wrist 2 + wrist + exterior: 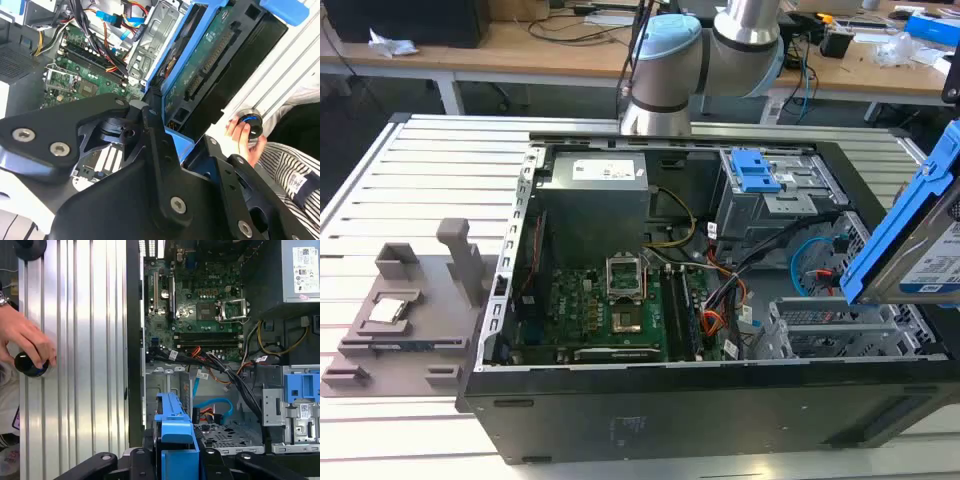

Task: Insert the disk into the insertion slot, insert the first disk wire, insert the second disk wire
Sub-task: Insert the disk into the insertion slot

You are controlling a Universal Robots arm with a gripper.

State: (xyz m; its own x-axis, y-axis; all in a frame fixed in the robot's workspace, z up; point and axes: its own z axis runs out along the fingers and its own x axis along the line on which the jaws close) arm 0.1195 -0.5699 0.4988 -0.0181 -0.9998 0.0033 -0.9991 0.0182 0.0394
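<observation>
Clamping the disk point(910, 235) over the case's point(620, 410) edge, the gripper point(176, 460) held it outside the insertion slot point(825, 322); first disk wire point(713, 322) and second disk wire point(807, 262) seemingly lay unconnected.

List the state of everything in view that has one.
the disk: held tilted above the computer case, not inserted
end effector: shut on the disk
the insertion slot: empty
the first disk wire: lying loose, not on the disk
the second disk wire: looped loose, not on the disk
computer case: side open
</observation>
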